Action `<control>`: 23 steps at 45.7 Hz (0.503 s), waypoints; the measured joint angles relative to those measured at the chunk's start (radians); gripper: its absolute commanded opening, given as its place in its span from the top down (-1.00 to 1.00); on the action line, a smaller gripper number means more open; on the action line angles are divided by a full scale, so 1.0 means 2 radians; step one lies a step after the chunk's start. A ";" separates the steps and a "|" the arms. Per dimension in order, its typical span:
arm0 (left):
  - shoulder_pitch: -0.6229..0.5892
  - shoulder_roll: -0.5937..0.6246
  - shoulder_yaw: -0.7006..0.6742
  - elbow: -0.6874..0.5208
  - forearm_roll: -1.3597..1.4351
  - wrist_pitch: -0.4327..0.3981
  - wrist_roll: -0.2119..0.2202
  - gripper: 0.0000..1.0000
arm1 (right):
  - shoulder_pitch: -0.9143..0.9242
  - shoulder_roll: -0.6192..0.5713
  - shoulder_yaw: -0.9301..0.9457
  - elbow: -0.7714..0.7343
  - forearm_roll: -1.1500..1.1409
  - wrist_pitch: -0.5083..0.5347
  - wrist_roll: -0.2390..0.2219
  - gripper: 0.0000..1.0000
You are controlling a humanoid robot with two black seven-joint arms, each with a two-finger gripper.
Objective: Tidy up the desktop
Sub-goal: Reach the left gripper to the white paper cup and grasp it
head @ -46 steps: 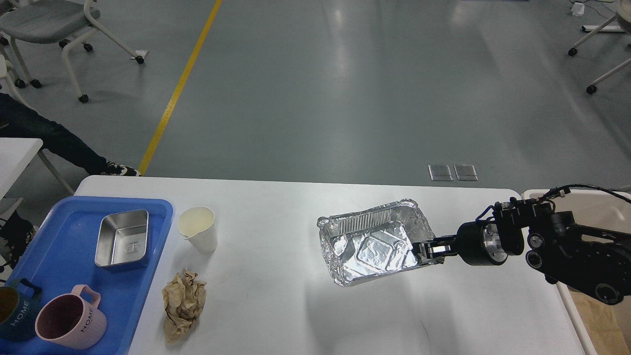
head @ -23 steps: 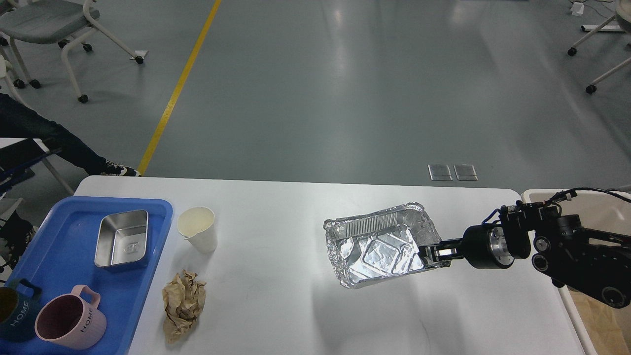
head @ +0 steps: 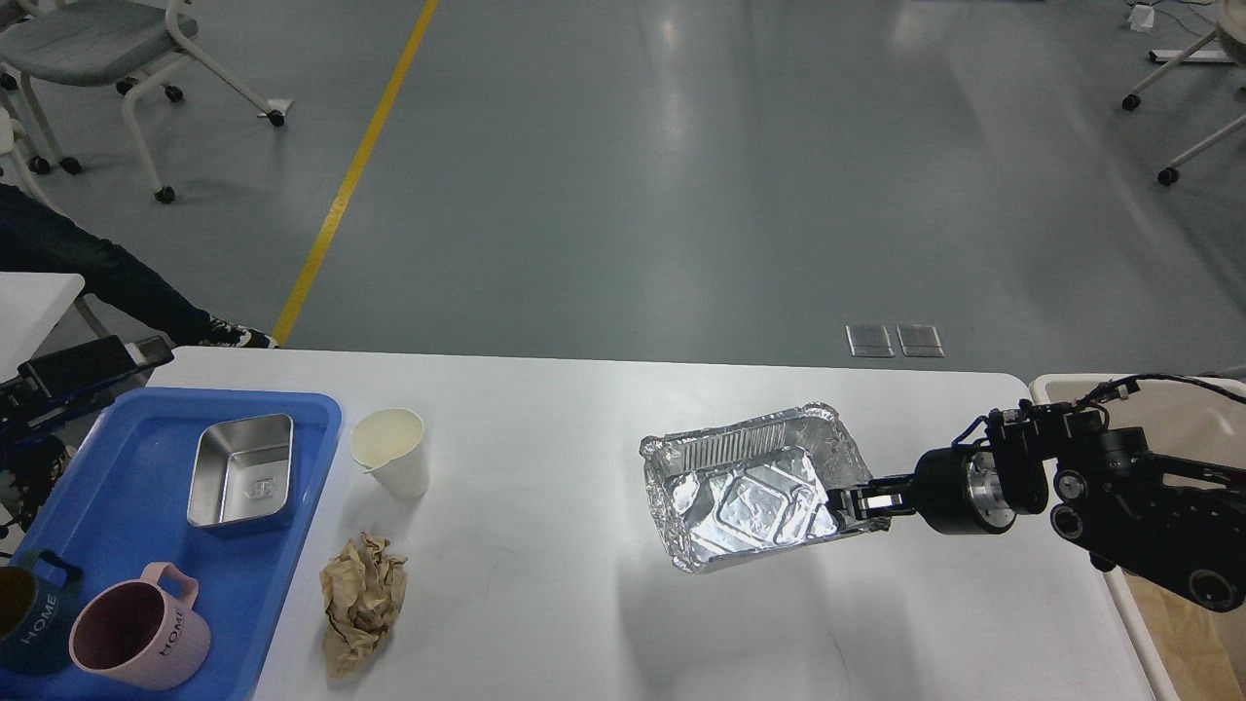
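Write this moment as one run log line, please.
right gripper: shut on foil tray rim | foil tray: above desktop | left gripper: at left edge of view | on desktop: paper cup, crumpled paper

Cup (head: 391, 453) right of tray (head: 117, 506); paper wad (head: 362, 599) before cup; foil pan (head: 754, 487) just right of middle.

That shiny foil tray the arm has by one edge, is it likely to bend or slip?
The foil tray looks thin and crinkled, with an already wavy rim, so it will probably flex or dent where the right gripper pinches it. It appears empty, so likely very light. Held by one end and tilted above the desktop, it may sag or twist rather than slip.
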 measured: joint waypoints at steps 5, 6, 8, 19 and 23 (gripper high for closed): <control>0.000 0.000 0.002 -0.005 0.000 -0.001 -0.001 -0.92 | -0.003 0.000 0.000 0.000 0.000 -0.001 0.001 1.00; 0.000 0.000 0.002 -0.006 0.000 -0.001 -0.002 -0.92 | -0.003 0.000 0.000 0.000 0.000 -0.001 0.001 1.00; 0.000 0.000 0.002 -0.006 0.000 -0.001 -0.002 -0.92 | -0.003 0.000 0.000 0.000 0.000 -0.001 0.001 1.00; 0.002 -0.007 0.005 0.003 0.001 -0.002 0.015 -0.92 | -0.005 0.004 0.000 0.000 -0.001 -0.002 0.001 1.00; 0.000 -0.023 0.009 0.022 0.001 -0.004 0.029 -0.92 | -0.005 0.004 0.000 0.000 -0.001 -0.002 0.001 1.00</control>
